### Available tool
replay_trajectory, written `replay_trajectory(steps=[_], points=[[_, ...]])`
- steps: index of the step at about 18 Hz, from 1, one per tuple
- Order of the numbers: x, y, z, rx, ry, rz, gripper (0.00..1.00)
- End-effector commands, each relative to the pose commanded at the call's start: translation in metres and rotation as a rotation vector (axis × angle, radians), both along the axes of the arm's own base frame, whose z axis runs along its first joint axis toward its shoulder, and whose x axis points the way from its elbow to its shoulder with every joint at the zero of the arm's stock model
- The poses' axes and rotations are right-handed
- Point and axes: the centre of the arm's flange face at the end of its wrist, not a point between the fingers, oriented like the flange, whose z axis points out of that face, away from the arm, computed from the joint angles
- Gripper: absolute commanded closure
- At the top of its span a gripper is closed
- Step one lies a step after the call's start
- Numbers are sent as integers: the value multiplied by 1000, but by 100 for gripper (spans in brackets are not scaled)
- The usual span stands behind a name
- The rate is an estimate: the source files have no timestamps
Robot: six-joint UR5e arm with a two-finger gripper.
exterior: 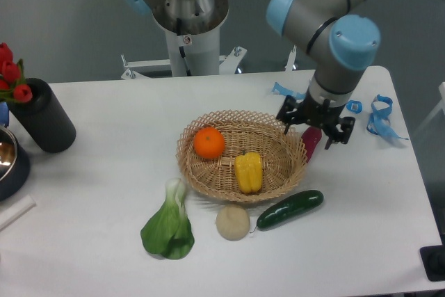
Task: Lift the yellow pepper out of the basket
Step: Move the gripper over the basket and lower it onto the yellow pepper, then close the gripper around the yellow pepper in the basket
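White worktop (pixel 104 172) carries the woven wicker basket (pixel 201 177) near its middle. Inside, toward the front rim, lies the glossy, lobed yellow pepper (pixel 249 172), with a round orange (pixel 209 142) at the back left. The gripper (pixel 315 129) hangs over the basket's right rim, fingers spread and holding nothing, arm bent overhead.

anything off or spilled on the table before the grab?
Nothing stands out. The yellow pepper and an orange sit in the upright basket; the other produce lies on the table around it. The gripper hangs by the basket's right rim.
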Motion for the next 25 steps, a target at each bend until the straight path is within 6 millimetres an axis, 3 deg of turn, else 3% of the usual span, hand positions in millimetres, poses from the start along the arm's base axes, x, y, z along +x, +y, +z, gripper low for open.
replay_trajectory(steps=[5, 7, 12, 15, 17, 25], points=[[17, 34, -3, -5, -17, 112, 0], [27, 51, -11, -17, -32, 167, 0], [31, 89, -35, -50, -49, 271, 0], [34, 94, -46, -86, -37, 291, 0], [42, 100, -66, -140, -30, 271, 0], [48, 101, -79, -180, -22, 258, 0]])
